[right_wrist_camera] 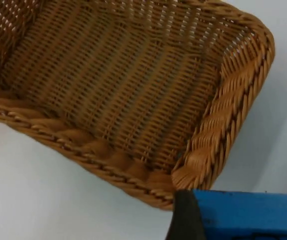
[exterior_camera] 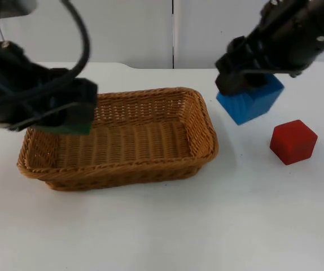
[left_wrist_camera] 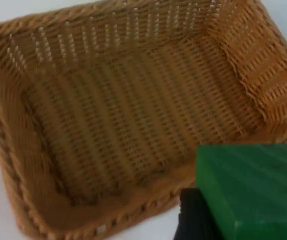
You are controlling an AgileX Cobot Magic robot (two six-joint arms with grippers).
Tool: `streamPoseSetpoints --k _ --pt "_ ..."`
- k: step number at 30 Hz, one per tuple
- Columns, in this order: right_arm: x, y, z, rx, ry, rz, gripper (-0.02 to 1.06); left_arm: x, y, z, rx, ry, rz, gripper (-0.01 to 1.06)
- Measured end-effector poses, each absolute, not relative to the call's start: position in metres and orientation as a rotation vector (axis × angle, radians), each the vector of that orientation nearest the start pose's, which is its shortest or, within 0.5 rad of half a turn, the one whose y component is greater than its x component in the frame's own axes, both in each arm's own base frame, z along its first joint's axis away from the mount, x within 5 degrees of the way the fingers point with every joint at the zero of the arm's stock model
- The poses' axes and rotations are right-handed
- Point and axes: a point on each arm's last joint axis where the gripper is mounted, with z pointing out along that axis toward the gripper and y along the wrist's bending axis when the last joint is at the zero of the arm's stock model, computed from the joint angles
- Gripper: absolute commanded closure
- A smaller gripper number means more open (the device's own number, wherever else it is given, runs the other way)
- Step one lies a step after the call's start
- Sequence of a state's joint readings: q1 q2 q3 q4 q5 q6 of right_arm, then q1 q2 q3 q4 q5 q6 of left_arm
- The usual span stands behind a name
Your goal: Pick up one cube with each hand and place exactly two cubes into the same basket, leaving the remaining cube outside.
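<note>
A brown wicker basket [exterior_camera: 204,116] sits mid-table and has nothing in it; its woven floor shows in the left wrist view [left_wrist_camera: 123,115] and the right wrist view [right_wrist_camera: 113,85]. My left gripper [exterior_camera: 71,116] is shut on a green cube [exterior_camera: 66,129], held above the basket's left end; the green cube [left_wrist_camera: 253,190] shows close up in the left wrist view. My right gripper [exterior_camera: 242,84] is shut on a blue cube [exterior_camera: 251,101], held in the air just right of the basket; the blue cube [right_wrist_camera: 248,215] hangs beyond the basket's corner. A red cube [exterior_camera: 293,141] rests on the table at the right.
The white table [exterior_camera: 162,226] stretches open in front of the basket. A grey partition wall [exterior_camera: 150,28] closes off the back.
</note>
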State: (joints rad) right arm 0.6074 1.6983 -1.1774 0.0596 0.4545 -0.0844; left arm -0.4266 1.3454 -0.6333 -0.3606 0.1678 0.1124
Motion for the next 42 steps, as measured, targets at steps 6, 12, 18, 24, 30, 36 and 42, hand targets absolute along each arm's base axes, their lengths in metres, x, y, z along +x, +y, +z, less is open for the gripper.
streamPoseSetpoints --k 6,12,18,24,30,36,42 --pt "0.322 0.227 0.229 -0.804 2.378 0.275 1.05 0.264 -0.108 0.203 0.195 2.411 -0.347 1.05" --pt "0.339 0.242 0.215 -0.812 2.397 0.314 1.05 0.287 -0.097 0.195 0.151 2.432 -0.302 1.05" --pt "0.361 0.264 0.200 -0.862 2.385 0.366 1.05 0.318 -0.101 0.185 0.204 2.445 -0.269 1.05" --pt "0.376 0.274 0.183 -0.870 2.390 0.365 1.05 0.342 -0.109 0.164 0.244 2.481 -0.250 1.05" --pt "0.382 0.277 0.163 -0.858 2.386 0.357 1.05 0.364 -0.115 0.141 0.264 2.511 -0.236 1.05" --pt "0.386 0.280 0.141 -0.855 2.397 0.345 1.05 0.370 -0.116 0.123 0.261 2.525 -0.219 1.05" --pt "0.385 0.286 0.127 -0.866 2.397 0.343 1.05 0.372 -0.116 0.120 0.261 2.515 -0.209 1.05"
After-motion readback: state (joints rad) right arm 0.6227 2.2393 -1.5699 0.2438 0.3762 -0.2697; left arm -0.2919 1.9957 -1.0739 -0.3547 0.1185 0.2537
